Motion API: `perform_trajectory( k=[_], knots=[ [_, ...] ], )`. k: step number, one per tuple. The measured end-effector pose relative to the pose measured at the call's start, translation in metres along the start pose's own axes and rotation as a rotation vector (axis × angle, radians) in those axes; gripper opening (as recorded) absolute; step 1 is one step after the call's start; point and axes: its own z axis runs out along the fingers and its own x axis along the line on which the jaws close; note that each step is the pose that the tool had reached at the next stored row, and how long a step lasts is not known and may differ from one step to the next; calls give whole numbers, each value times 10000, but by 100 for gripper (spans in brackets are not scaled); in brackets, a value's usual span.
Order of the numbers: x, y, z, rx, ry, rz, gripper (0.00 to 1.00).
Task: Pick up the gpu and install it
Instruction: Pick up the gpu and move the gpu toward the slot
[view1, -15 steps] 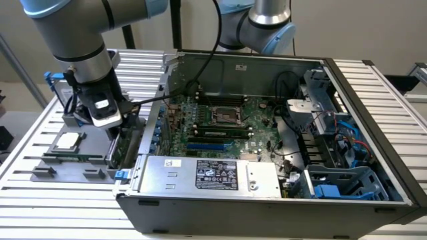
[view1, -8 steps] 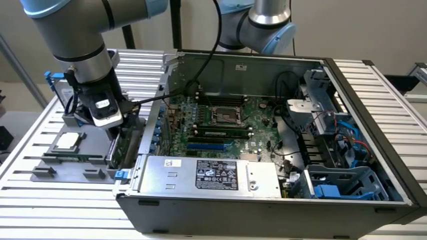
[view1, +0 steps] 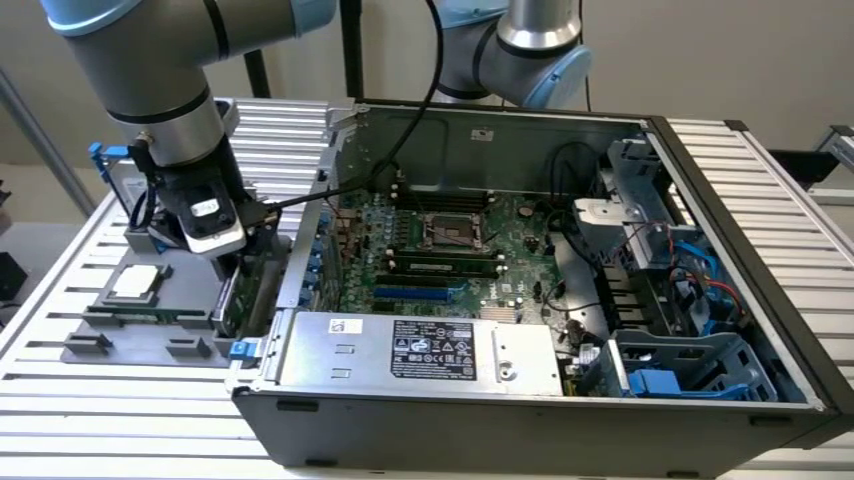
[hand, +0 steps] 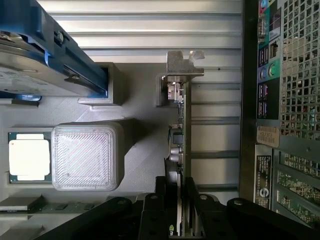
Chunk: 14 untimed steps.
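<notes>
While the gpu (hand: 181, 125) is not yet in the case (view1: 534, 425), the job is only at its first part. In the exterior view the gpu stands on its thin edge in the gray tray (view1: 134, 345). The tray lies on the bench (view1: 787, 190) at nine o'clock from the case. The gpu is at the tray's three o'clock side, just beside the case wall. The tool (view1: 234, 258) hangs right over it.

In the wrist view the gpu shows edge-on. Its silver end piece (hand: 184, 62) is at the far end from the tool. Its green edge runs back between the two black fingers (hand: 161, 200). One finger is on each flat side, and they look pressed against it, so I think the tool is closed on the gpu. The gpu looks as if it rests in its gray holder, so I judge it is grabbed but not lifted out.

Inside the case the green board (view1: 441, 245) lies flat. The blue slot (view1: 420, 293) near its six o'clock edge has nothing in it. So the pick-up is about half done, and the carrying over and the putting in are not done at all.

Other parts rest on the tray too: the square chip (hand: 29, 160) and the drive (hand: 35, 65) with blue rails. The tool is not touching them.
</notes>
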Motion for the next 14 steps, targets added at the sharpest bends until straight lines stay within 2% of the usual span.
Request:
perform_trajectory(
  k=[6, 14],
  knots=[
    [-1, 1, -33, -4, -1, 0, 0],
    [-5, 7, -211, -29, 0, 1, 0]
  ],
)
